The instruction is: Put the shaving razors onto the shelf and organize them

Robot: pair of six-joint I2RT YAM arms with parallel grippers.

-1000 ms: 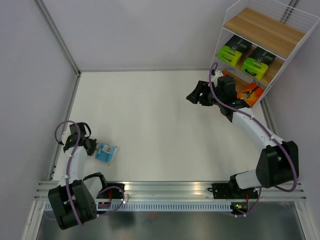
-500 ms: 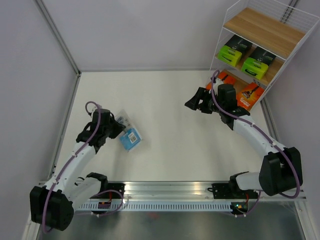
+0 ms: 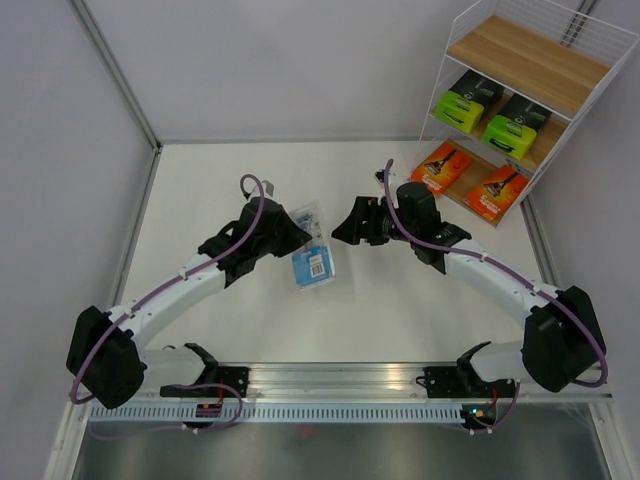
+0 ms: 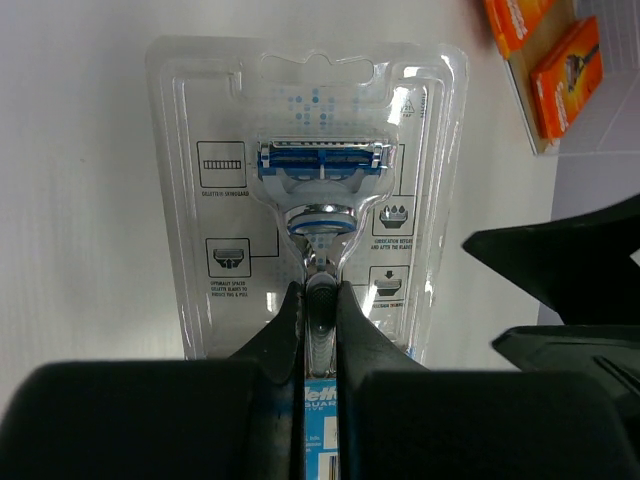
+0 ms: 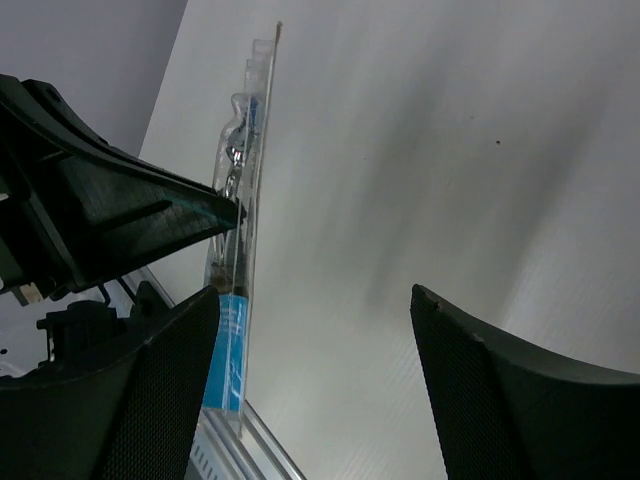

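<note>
My left gripper [image 3: 292, 236] is shut on the clear blister razor pack with a blue card [image 3: 312, 252] and holds it above the middle of the table. In the left wrist view the fingers [image 4: 320, 300] pinch the razor handle through the blister [image 4: 310, 170]. My right gripper [image 3: 346, 228] is open and empty, just right of the pack and facing it. In the right wrist view [image 5: 315, 295] the pack [image 5: 240, 215] shows edge-on by the left finger. The shelf [image 3: 525, 60] stands at the far right. It holds two black boxes with lime-green ends [image 3: 465, 103] [image 3: 513, 128] and two orange cards [image 3: 441, 167] [image 3: 497, 190].
The shelf's top board is bare. Grey walls enclose the white table on the left and back. An aluminium rail [image 3: 340, 378] runs along the near edge by the arm bases. The orange cards also show in the left wrist view [image 4: 565, 75].
My left arm has carried the blister pack from the near left to the table's middle. My right arm has swung left from the shelf toward the pack, still open.
</note>
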